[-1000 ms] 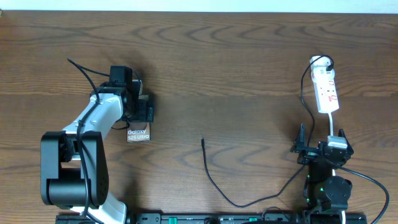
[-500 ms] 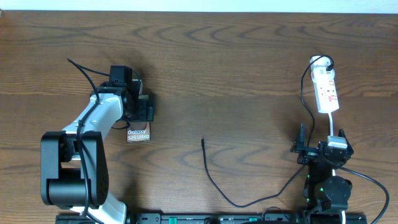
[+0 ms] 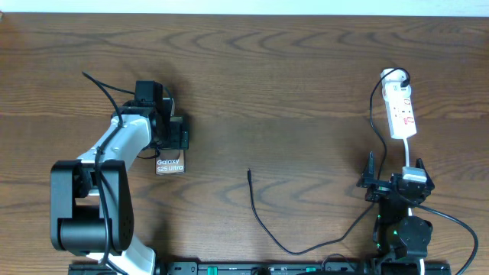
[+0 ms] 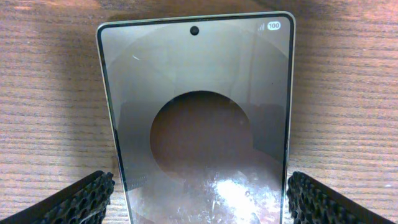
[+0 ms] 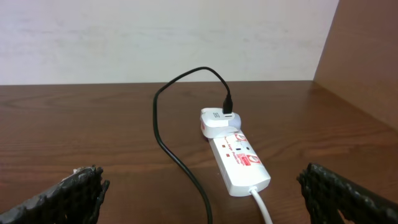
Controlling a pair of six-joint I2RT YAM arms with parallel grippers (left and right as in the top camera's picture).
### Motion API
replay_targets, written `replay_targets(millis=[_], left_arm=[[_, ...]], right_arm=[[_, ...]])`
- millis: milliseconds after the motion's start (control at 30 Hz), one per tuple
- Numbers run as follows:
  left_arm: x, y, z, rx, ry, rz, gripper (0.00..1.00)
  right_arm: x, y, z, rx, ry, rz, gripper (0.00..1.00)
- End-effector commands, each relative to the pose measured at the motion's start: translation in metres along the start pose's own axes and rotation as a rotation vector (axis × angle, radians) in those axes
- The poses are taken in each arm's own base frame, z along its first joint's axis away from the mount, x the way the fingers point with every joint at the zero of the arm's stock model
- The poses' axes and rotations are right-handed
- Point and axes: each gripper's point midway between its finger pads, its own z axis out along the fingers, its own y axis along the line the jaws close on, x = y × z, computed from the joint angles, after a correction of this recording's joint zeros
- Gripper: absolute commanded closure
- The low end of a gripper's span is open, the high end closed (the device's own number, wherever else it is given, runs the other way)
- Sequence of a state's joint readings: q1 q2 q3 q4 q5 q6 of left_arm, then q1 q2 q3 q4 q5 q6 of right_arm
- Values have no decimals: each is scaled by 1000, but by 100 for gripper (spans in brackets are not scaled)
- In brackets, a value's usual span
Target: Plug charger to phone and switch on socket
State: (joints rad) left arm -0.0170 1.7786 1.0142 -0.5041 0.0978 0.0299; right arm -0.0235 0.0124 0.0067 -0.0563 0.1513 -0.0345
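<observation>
Charger (image 3: 258, 216): a thin black cable lying loose on the tabletop (image 3: 290, 69). Its small plug tip (image 3: 249, 175) rests near the middle of the tabletop, a little toward the near edge, and touches nothing. From the tip the cable runs to the near edge, bends, and goes up along the right side to the socket (image 3: 401, 111).

Phone (image 3: 170, 164): flat and screen up in the left half of the tabletop, about midway between the far and near edges, well apart from the plug tip. From overhead you can read white lettering on its near end. The left wrist view shows you a dark disc on the screen and a small "100" badge in one top corner.

Left hand (image 3: 174, 136): over the phone, with its fingers (image 4: 84, 199) spread wide, one along each long edge. You cannot tell from these views whether the pads press on the edges or stand just clear.

Right hand (image 3: 395, 182): close to the near right corner, open wide, with nothing between its fingers (image 5: 74, 196). It faces the socket.

Socket: a white strip with red marks, near the right edge toward the far corner, lying lengthwise from far to near. A white adapter (image 5: 214, 121) sits at its far end with the black cable plugged into its top. A white cord (image 5: 261, 205) leaves the near end toward the right hand. You cannot tell the switch position.
</observation>
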Motion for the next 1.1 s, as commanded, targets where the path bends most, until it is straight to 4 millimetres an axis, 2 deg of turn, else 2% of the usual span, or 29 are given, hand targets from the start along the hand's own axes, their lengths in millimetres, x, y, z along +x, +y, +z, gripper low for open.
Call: replay_targets(millis=[0,267,1000,1033,1067], left_arm=[[-1,0,3,-16,8,4,9],[-1,-7,4,-69,1,55,9],[7,1,7,-76,21,12,8],[7,1,7,-77,22,12,9],[7,1,7,-77,22,12,16]], right_arm=[[1,3,0,-10,1,-9,1],[1,3,0,-10,1,-9,1],[1,3,0,-11,1,-9,1],[1,3,0,-11,1,-9,1],[1,3,0,-11,1,-9,1]])
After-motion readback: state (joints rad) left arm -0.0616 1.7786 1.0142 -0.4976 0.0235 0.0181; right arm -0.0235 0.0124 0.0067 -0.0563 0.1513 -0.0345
